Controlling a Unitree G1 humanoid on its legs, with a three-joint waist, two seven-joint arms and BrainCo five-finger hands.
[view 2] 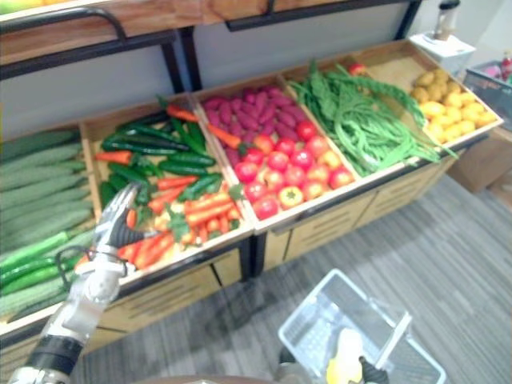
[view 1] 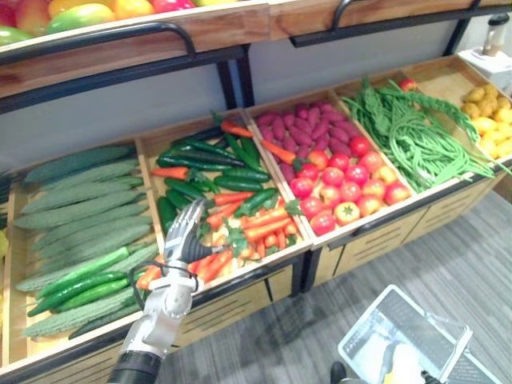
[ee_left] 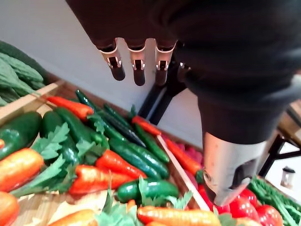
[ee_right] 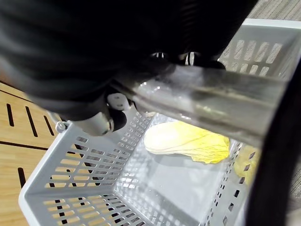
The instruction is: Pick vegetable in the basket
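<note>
While the left hand hovers over the bin with fingers spread and empty, the carrots lie just to its right, long axes running crosswise.

Basket is pale perforated plastic, pretty matt, with a shiny smooth handle. Crates are plain wood. Peppers glossy, cucumbers rough and bumpy.
</note>
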